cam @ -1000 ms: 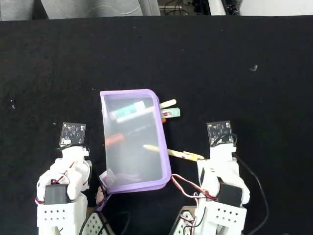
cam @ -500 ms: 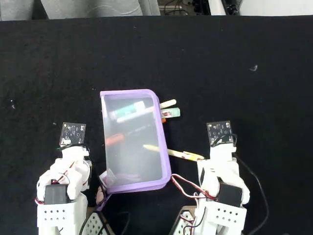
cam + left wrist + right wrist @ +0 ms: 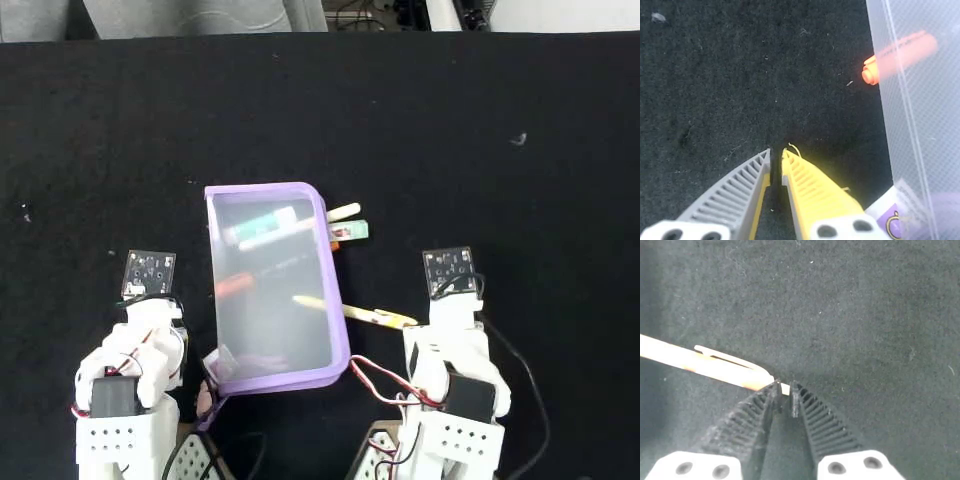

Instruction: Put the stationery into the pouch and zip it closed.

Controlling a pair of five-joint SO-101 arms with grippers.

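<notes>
A clear, purple-trimmed pouch [image 3: 270, 290] lies flat on the black table [image 3: 500, 120] between two parked arms, its job not yet begun. The left gripper [image 3: 776, 155] sits just beside the pouch with its jaws all but closed and gripping nothing. The right gripper [image 3: 784, 386] is likewise nearly closed and empty, its tips at the end of the yellow pen [image 3: 705, 362].

Items jut from under the pouch on both sides, among them the yellow pen, a cream stick [image 3: 343, 210] and a teal piece [image 3: 351, 230]. Zipping now would leave them outside. The pouch is unheld, so a push on the pen may slide the whole pouch or roll the pen away.

The count is one pouch and two grippers. Five stationery items show clearly, the other two being a teal-capped pen [image 3: 262, 225] and an orange marker [image 3: 900, 55] behind the plastic. A dark sixth may lie underneath, though it is too faint to confirm.
</notes>
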